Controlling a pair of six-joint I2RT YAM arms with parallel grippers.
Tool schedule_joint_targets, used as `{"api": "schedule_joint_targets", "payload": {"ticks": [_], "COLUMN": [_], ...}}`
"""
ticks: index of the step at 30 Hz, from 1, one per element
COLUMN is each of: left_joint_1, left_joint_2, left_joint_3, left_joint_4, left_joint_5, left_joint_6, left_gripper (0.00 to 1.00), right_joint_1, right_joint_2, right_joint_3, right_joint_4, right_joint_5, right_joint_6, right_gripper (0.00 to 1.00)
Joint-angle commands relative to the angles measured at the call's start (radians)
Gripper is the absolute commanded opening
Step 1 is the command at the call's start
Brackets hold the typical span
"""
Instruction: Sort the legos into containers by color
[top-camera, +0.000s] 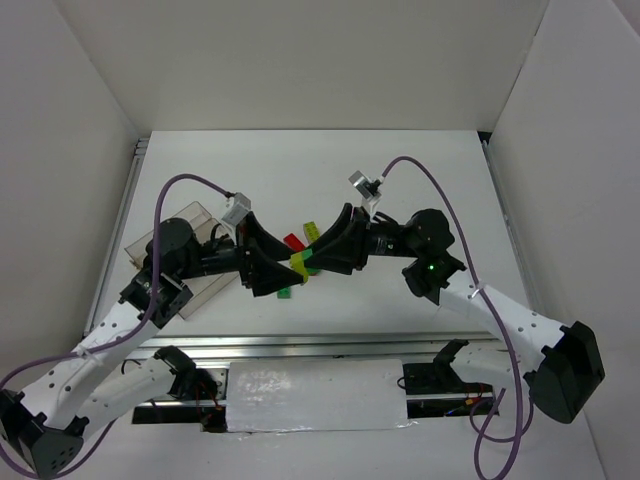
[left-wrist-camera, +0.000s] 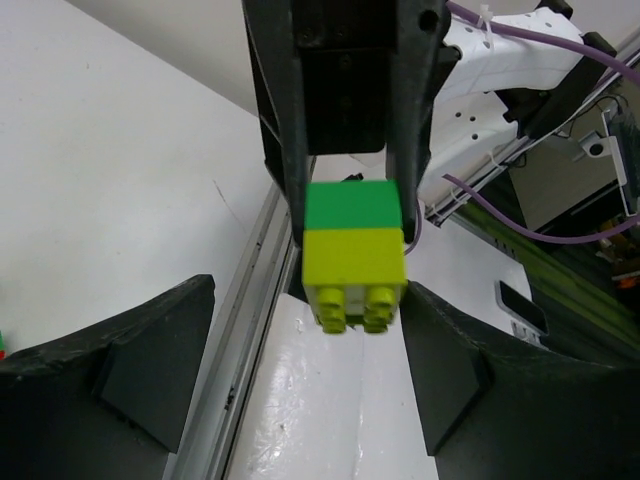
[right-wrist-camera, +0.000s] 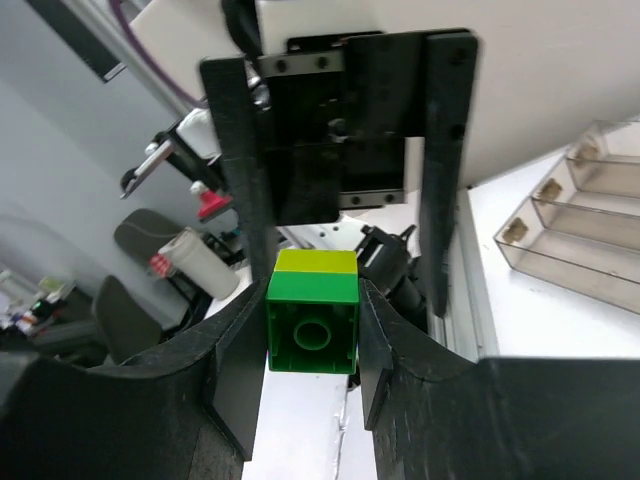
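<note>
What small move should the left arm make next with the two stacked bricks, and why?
Probably close the left gripper on the yellow-green brick: its jaws stand apart on either side of it, while the right gripper clamps the green brick joined to it. Then the arms could pull them apart.

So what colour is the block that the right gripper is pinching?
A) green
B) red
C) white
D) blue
A: in the right wrist view the right gripper presses its fingers on both sides of the green brick, which has a yellow-green brick stuck to it.
</note>
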Motion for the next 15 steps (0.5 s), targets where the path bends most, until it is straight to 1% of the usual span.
{"api": "schedule_joint_targets", "payload": {"ticks": [1,2,4,5,7,8,9,10,11,12,13,14,15], "left_joint_1": [-0.007,-0.009,-0.012,-0.013,-0.013,-0.015,-0.015,-0.016,-0.015,-0.015,-0.015,-0.015,-0.013], "left_joint_2": [0.011,0.018,0.027,0.035,0.040,0.038,0.035,0.032,0.015,0.003,-0.026,-0.041,-0.057], "left_joint_3": [0.021,0.015,0.019,0.029,0.041,0.055,0.064,0.082,0.090,0.096,0.102,0.104,0.107], "left_joint_4": [0.080,0.115,0.132,0.128,0.105,0.070,0.041,0.002,-0.074,-0.102,-0.146,-0.176,-0.234], "left_joint_5": [0.011,0.017,0.031,0.031,0.020,0.016,0.003,-0.024,-0.087,-0.127,-0.203,-0.242,-0.285], "left_joint_6": [-0.028,-0.045,-0.053,-0.051,-0.040,-0.024,-0.008,0.028,0.049,0.062,0.094,0.110,0.121], "left_gripper": [0.87,0.76,0.66,0.50,0.32,0.07,0.00,0.00,0.00,0.00,0.00,0.00,0.00], "right_joint_1": [0.035,0.039,0.049,0.049,0.049,0.049,0.049,0.041,0.033,0.017,-0.040,-0.083,-0.124], "right_joint_2": [0.023,0.029,0.046,0.049,0.041,0.037,0.029,0.011,0.000,-0.031,-0.046,-0.060,-0.069], "right_joint_3": [0.019,0.021,0.031,0.032,0.022,0.021,0.021,0.022,0.021,0.003,-0.020,-0.045,-0.071], "right_joint_4": [0.118,0.119,0.116,0.113,0.106,0.092,0.039,0.005,-0.026,-0.076,-0.077,-0.063,-0.010], "right_joint_5": [-0.018,-0.015,-0.011,-0.008,0.011,0.023,0.037,0.067,0.087,0.107,0.138,0.138,0.125], "right_joint_6": [0.012,0.012,0.009,0.006,-0.011,-0.026,-0.047,-0.093,-0.118,-0.138,-0.146,-0.131,-0.111], "right_gripper": [0.00,0.00,0.00,0.00,0.00,0.00,0.00,0.00,0.00,0.00,0.00,0.00,0.00]}}
